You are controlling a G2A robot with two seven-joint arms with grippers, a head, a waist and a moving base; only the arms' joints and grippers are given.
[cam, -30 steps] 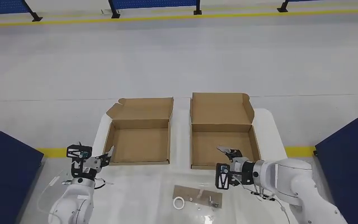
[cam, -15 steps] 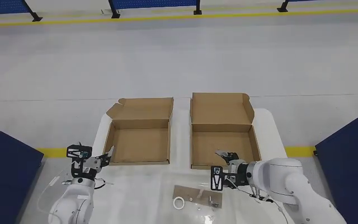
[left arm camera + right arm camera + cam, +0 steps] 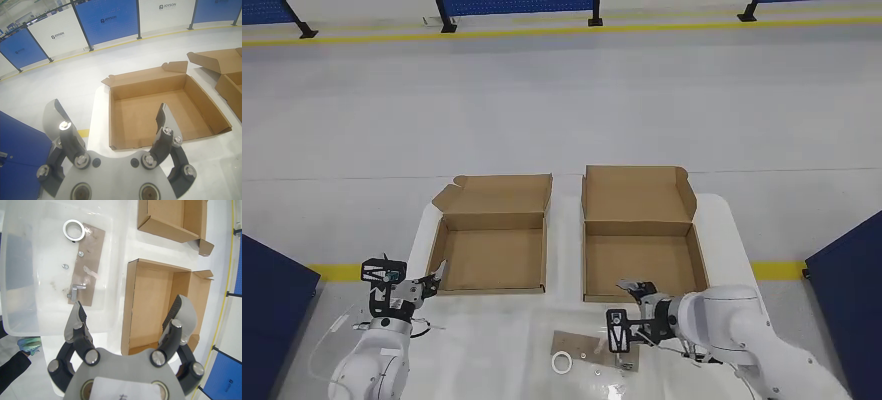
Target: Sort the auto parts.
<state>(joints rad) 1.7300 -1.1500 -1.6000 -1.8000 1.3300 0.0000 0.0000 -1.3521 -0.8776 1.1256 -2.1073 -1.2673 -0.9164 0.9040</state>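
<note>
Nearest the robot, a clear plastic bin (image 3: pixel 20 330) sits on the white tabletop (image 3: pixel 492 320) and holds the auto parts. Inside it lie a metal ring (image 3: pixel 73 230), two small fasteners (image 3: pixel 81 254) and an L-shaped metal bracket (image 3: pixel 75 291). The bracket rests partly on a strip of brown card (image 3: pixel 88 266) on the bin's floor. The right gripper (image 3: pixel 128 300) hangs above the bin's edge on the side toward the boxes. Its jaws are spread wide and hold nothing, and both fingertips are still well above the bracket, though the bracket is probably the first part to be picked. The left gripper (image 3: pixel 109 102) is well off to the bin's left, also wide open and holding nothing, and appears to be waiting its turn. Just beyond the bin, two open cardboard boxes stand side by side with their lids folded back, most likely to receive the sorted parts. The right box (image 3: pixel 151 306) is directly past the right gripper, and the left box (image 3: pixel 160 117) is in front of the left gripper. Every part seen lies in the bin, so sorting appears to be at its very start. Far beyond the bin, blue and white partition panels (image 3: pixel 105 19) line the floor, each carrying a small printed logo with lettering.
</note>
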